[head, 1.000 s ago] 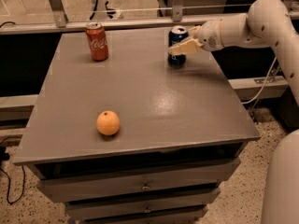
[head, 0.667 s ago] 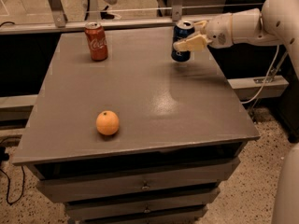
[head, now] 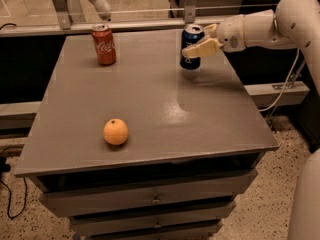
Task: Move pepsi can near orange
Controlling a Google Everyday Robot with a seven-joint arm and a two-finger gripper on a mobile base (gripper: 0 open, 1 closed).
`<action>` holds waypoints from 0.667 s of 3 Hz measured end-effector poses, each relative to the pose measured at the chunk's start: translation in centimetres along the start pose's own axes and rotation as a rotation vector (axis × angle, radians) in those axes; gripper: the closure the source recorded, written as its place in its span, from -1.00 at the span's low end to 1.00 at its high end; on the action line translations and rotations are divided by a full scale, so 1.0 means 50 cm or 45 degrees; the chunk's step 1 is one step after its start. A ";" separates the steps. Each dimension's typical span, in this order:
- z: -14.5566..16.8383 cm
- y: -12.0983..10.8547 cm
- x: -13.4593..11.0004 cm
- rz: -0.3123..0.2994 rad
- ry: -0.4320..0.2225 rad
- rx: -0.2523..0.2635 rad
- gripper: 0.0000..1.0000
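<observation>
The cream two-finger tool on the white arm was closed around the dark blue pepsi can with a silver top, holding it upright over the far right part of the grey surface. The small round orange lay near the front left, well apart from it. A red cola can stood at the back left.

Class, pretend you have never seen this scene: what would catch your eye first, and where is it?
The white arm reaching in from the right, its gripper closed around the pepsi can near the far right edge of the table. Next, the bright orange sitting alone near the front left, and the red cola can at the far left.
</observation>
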State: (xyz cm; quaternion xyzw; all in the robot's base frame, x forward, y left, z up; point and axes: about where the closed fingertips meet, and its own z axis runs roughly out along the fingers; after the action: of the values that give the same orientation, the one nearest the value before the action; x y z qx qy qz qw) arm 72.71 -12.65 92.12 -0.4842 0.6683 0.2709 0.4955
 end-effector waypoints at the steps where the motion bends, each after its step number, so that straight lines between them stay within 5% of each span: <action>1: 0.027 0.012 0.003 -0.008 -0.004 -0.046 1.00; 2: 0.050 0.048 -0.017 -0.031 -0.037 -0.089 1.00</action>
State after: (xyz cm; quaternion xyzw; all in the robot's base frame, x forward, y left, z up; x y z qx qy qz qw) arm 71.56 -9.31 91.74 -0.5052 0.6453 0.2950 0.4912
